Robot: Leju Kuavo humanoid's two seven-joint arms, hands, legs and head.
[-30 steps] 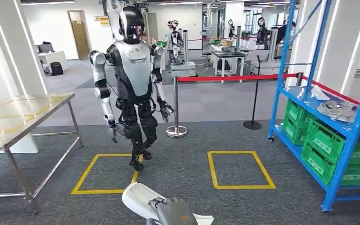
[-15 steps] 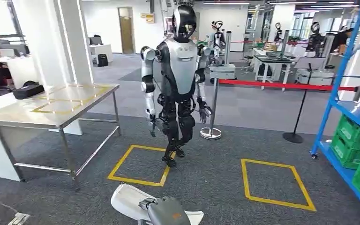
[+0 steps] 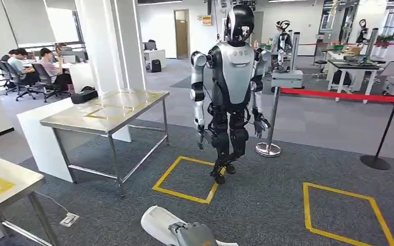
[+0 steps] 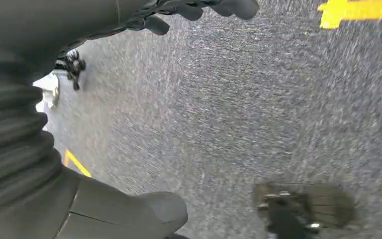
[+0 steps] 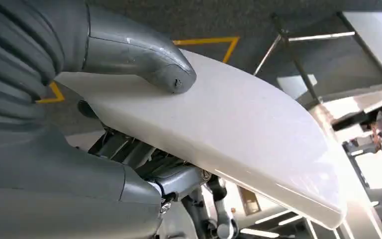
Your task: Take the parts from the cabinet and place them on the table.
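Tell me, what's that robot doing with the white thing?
The robot's right hand holds a white curved part, thumb pressed on its top. It is turning left toward a steel table with yellow tape marks, where the part should go; the part isn't on it yet. Its left hand hangs above the grey carpet, holding nothing. Another humanoid robot stands ahead beside a yellow floor square.
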